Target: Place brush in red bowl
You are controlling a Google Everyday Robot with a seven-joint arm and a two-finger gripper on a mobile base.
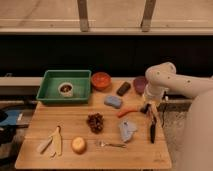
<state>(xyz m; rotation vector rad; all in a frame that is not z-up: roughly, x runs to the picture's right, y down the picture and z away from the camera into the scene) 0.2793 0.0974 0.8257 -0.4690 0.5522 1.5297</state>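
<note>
The brush (pixel 152 128) is a slim black stick lying lengthwise on the wooden table (pixel 75 120) near its right edge. The red bowl (pixel 101 80) stands at the back of the table, just right of the green tray, and looks empty. My gripper (pixel 148 106) hangs from the white arm (pixel 167 80) on the right. It is low over the table at the brush's far end, beside the black head of the orange-handled tool (pixel 129 112). The brush lies on the table below it.
A green tray (pixel 50 95) with a small cup stands at the back left. A dark purple bowl (pixel 139 84) and a dark block (pixel 123 88) sit near the arm. A blue sponge (pixel 113 101), grapes (pixel 95 122), a grey-blue cloth (pixel 127 129), a fork (pixel 111 145), a round fruit (pixel 78 145) and a peeled banana are spread over the table.
</note>
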